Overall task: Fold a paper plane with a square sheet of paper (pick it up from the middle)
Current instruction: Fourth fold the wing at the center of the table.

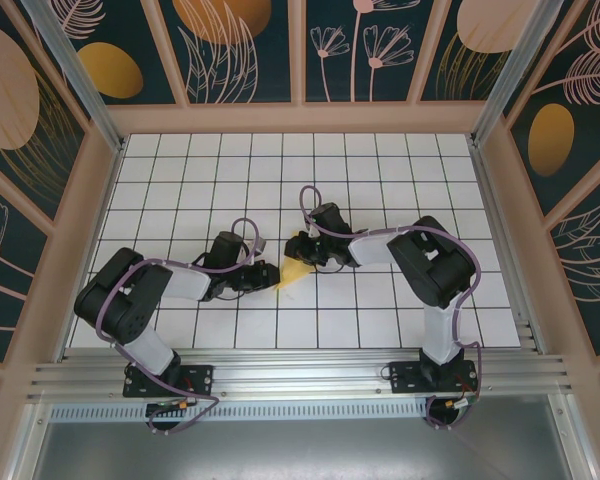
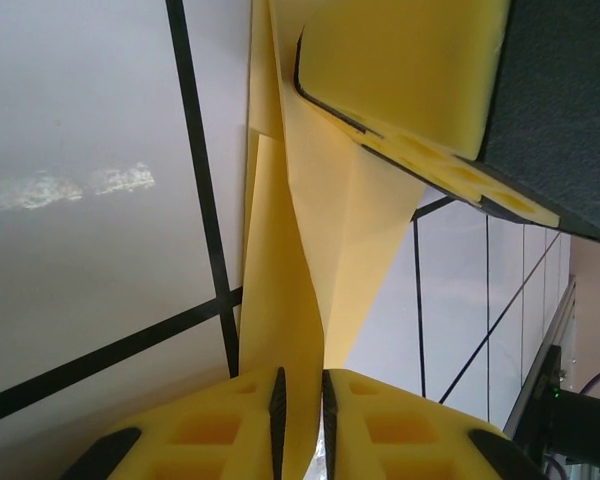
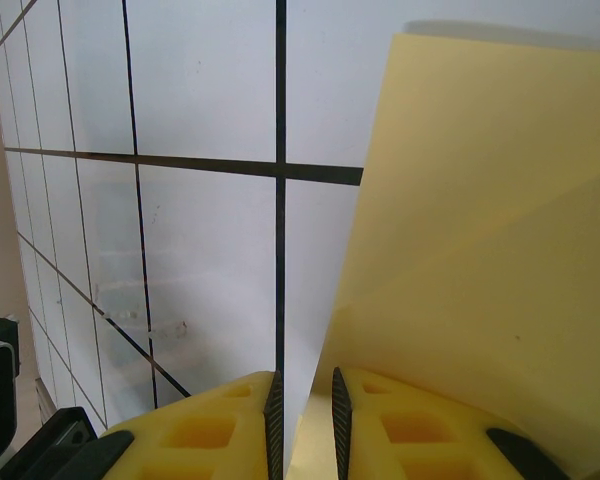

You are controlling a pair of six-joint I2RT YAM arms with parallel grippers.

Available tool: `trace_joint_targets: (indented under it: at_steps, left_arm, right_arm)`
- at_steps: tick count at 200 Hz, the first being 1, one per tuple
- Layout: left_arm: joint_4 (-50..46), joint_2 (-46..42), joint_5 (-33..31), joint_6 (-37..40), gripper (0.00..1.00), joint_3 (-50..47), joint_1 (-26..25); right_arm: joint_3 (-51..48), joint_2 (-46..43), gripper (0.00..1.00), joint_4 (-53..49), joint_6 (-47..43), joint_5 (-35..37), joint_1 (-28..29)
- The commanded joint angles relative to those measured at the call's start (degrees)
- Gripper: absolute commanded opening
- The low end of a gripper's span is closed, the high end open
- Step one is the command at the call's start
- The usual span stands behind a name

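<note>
A tall enclosure of dark panels [image 1: 240, 50] painted with pale leaves and orange ovals stands round three sides of the white grid table [image 1: 400, 160], and a metal rail [image 1: 300, 370] runs along its near edge where both bases are bolted. The left arm [image 1: 130, 295] bends out to the left and reaches back toward the middle of the table; the right arm [image 1: 435, 265] rises from its base, folds at the elbow and reaches leftward to the same spot. The two wrists meet head-on near the centre tiles, close together.

The left gripper [image 1: 265, 275] points right and the right gripper [image 1: 302, 248] points left and slightly toward the near edge. Between them sits the yellow paper [image 1: 293, 272], folded into a narrow pointed shape. In the left wrist view the paper rises on edge from between the left fingers [image 2: 230, 420] with long creases running up it, and its far end passes under a pad of the right gripper. The left jaws stand almost together with the paper in the thin slot, though whether they press it cannot be told. In the right wrist view the right fingers [image 3: 400, 420] are drawn in narrowly onto the paper's lower edge, and the sheet fans up to the right above the tiles
</note>
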Motion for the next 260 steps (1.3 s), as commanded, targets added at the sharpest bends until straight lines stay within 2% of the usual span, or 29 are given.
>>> trace_joint_targets:
  at_steps: [1,50,104,159,202,227,260]
  left_arm:
    - [-6.7,0.0,-1.3,3.2,0.19,0.3,0.4]
    - [-8.1,0.7,-2.5,3.7,0.08,0.4,0.4]
    - [-13.2,2.1,-6.3,5.7,0.04,1.9,0.4]
    - [-14.7,0.3,-6.9,5.4,0.07,0.7,0.4]
    - [-15.9,-3.8,-5.4,5.0,0.17,2.1,0.4]
    - [-17.2,-8.1,-6.1,4.1,0.19,3.6,0.4]
    - [-12.0,-9.2,-1.0,-0.4,0.15,4.9,0.4]
  right_arm:
    - [-0.2,1.9,0.25,0.4,0.3,1.9,-0.3]
    - [-0.5,1.8,0.25,-0.1,0.1,2.2,-0.3]
    - [-0.6,1.9,0.25,-2.0,0.1,4.5,0.0]
    - [-0.8,3.0,0.18,-4.7,0.7,7.5,0.5]
    - [-0.5,3.4,0.14,-6.2,0.3,8.6,1.2]
    - [-0.6,3.6,0.14,-6.4,0.3,8.9,1.4]
    - [-0.6,3.8,0.14,-6.5,0.1,8.9,1.5]
